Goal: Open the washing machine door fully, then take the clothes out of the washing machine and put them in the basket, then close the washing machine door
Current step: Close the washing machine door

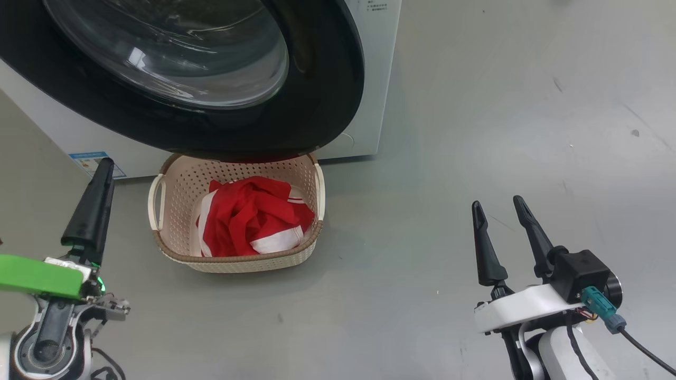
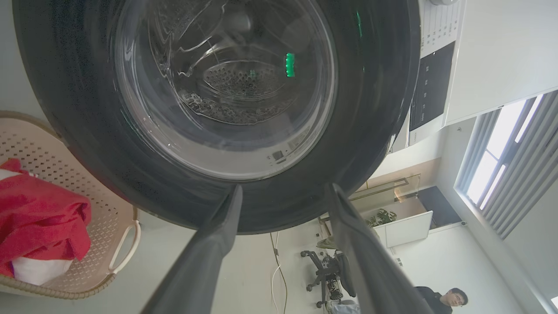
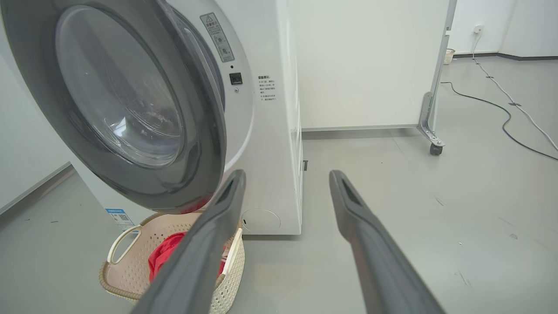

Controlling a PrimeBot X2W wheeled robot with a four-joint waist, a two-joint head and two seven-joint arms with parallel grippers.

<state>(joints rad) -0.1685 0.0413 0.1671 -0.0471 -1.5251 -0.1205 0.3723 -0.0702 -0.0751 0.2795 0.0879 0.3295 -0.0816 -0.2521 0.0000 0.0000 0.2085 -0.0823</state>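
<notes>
The washing machine door [image 1: 317, 79], glossy black around a clear glass bowl, stands partly swung out from the white washing machine [image 1: 377, 105] and hangs over the basket [image 1: 179, 184]. Red clothes [image 1: 253, 216] with white trim lie in that cream basket on the floor. My left gripper [image 1: 105, 163] is left of the basket. In the left wrist view the left gripper [image 2: 285, 186] is open and empty, pointing at the door [image 2: 370, 109] close up, with the basket [image 2: 43, 144] and clothes [image 2: 39, 218] at the left. My right gripper [image 1: 496, 201] is open and empty over bare floor to the right. The door [image 3: 117, 87] shows ajar.
Grey floor spreads right of the machine. A white partition on casters [image 3: 431, 87] and cables [image 3: 501, 113] lie beyond the machine. In the left wrist view a person [image 2: 440, 298] and an office chair [image 2: 322, 270] are in the background.
</notes>
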